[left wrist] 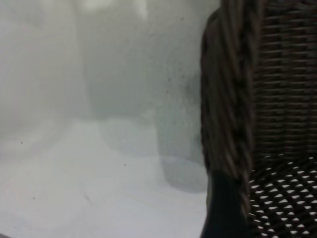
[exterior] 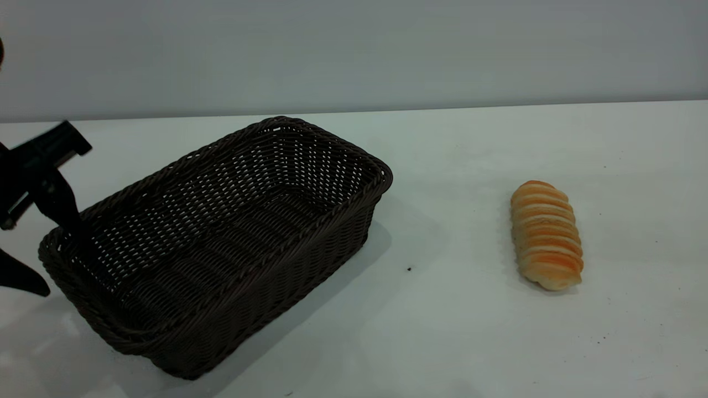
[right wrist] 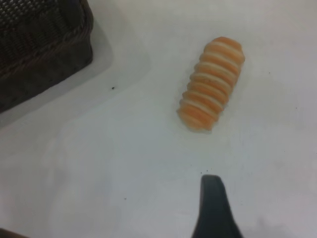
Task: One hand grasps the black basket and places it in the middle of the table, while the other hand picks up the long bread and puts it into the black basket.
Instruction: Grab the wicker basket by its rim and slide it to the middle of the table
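The black basket (exterior: pixel 221 243) sits on the table (exterior: pixel 470 331) left of the middle, empty; its braided rim shows in the right part of the left wrist view (left wrist: pixel 233 99). My left gripper (exterior: pixel 58 260) is at the basket's left end, open and astride the rim, with one finger (exterior: pixel 58 204) inside and the other outside. The long bread (exterior: pixel 546 235) lies ridged side up on the table to the right, apart from the basket. It also shows in the right wrist view (right wrist: pixel 212 83). My right gripper (right wrist: pixel 213 213) hovers above the table a short way from the bread, and is out of the exterior view.
A grey wall runs behind the table's far edge. A corner of the basket (right wrist: pixel 39 49) shows in the right wrist view. Bare tabletop lies between the basket and the bread, with a tiny dark speck (exterior: pixel 409 269) on it.
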Available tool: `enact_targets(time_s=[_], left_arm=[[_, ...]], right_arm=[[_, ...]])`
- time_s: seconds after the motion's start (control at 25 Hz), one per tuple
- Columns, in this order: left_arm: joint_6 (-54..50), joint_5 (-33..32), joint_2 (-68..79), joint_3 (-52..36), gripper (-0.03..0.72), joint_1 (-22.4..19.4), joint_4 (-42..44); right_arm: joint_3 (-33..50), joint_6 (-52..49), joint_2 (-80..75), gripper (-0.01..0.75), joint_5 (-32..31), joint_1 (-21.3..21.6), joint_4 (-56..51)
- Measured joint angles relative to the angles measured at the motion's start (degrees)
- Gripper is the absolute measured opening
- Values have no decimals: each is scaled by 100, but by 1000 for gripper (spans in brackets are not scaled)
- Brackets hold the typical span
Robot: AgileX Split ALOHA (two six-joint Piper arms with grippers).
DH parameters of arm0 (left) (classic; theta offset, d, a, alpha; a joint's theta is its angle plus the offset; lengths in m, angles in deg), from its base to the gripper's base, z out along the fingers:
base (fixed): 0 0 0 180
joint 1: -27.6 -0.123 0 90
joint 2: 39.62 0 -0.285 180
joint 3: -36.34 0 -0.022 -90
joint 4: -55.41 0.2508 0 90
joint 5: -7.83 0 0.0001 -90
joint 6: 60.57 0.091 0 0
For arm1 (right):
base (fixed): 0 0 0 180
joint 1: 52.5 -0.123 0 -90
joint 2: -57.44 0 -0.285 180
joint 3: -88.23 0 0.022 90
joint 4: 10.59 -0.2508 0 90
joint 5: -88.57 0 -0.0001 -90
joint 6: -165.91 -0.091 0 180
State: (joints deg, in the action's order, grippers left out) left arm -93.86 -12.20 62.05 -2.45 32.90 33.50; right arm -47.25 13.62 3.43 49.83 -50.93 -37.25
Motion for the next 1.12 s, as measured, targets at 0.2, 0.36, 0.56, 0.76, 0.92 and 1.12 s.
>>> enact_targets(time_s=[0.2, 0.36, 0.56, 0.76, 0.92, 1.12], left_arm=[[-2, 200, 300, 0, 513, 0, -16], [-2, 616, 661, 32, 513, 0, -23], [-34, 1332, 1369, 38, 491, 0, -73], [-45, 1741, 1990, 252, 236, 6, -85], [-25, 1786, 2057, 321, 150, 13, -115], [491, 1649, 1758, 532, 150, 13, -86]], right_arm=[[0, 0, 0, 504, 18, 0, 4], [0, 0, 0, 504, 18, 0, 4], [0, 0, 0, 504, 77, 0, 4], [0, 0, 0, 504, 142, 0, 4], [0, 0, 0, 504, 127, 0, 4], [0, 2, 0, 504, -6, 0, 6]])
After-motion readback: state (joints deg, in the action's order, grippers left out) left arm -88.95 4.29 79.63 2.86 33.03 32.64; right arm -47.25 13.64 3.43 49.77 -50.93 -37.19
